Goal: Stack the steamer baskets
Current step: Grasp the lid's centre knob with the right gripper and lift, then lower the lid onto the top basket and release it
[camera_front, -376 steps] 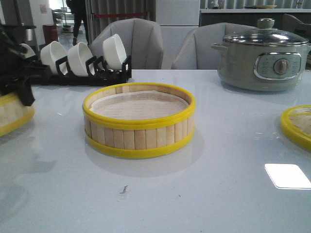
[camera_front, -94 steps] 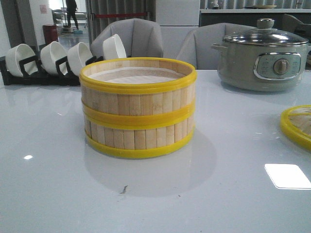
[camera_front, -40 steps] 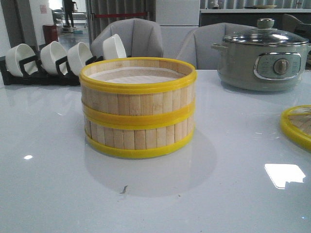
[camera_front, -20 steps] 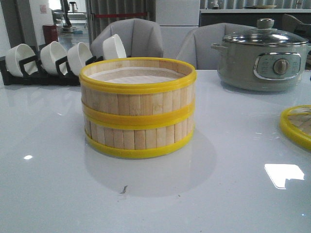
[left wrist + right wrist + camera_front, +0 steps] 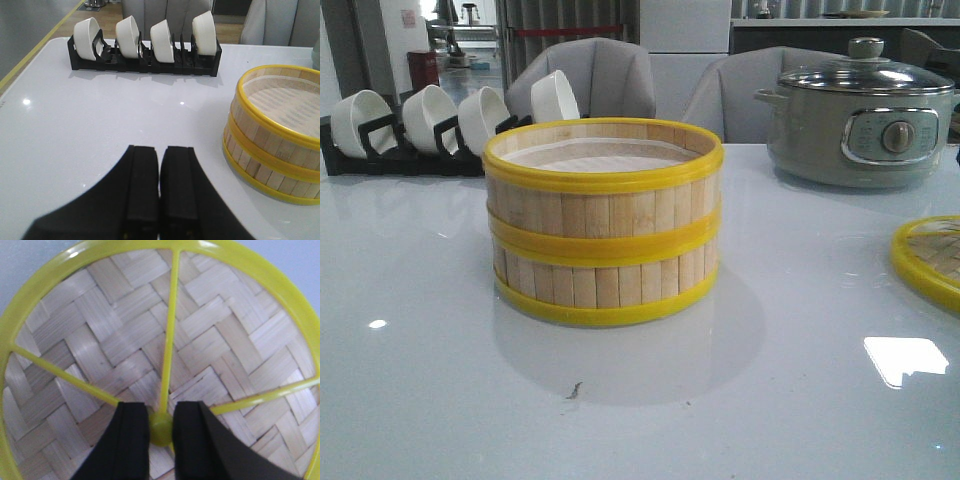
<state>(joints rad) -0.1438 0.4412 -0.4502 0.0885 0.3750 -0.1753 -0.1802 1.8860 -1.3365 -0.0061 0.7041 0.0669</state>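
Observation:
Two steamer baskets stand stacked at the table's middle: the upper basket [image 5: 605,195] sits squarely on the lower basket [image 5: 605,285]. The stack also shows in the left wrist view [image 5: 280,145]. My left gripper [image 5: 159,150] is shut and empty, above bare table beside the stack and apart from it. A round lid of woven bamboo with a yellow rim and spokes [image 5: 125,330] lies at the table's right edge [image 5: 932,255]. My right gripper [image 5: 161,415] is shut on the lid's yellow centre knob [image 5: 161,432], one finger on each side. Neither gripper shows in the front view.
A grey-green electric pot with a glass lid [image 5: 860,120] stands at the back right. A black rack of white bowls [image 5: 440,120] stands at the back left, also in the left wrist view [image 5: 145,45]. Grey chairs [image 5: 590,85] are behind the white table [image 5: 420,380].
The left basket, held by my left gripper 9.5 s ago, now sits on the centre basket, and that arm has left the front view. The lid at the right edge has shifted slightly left.

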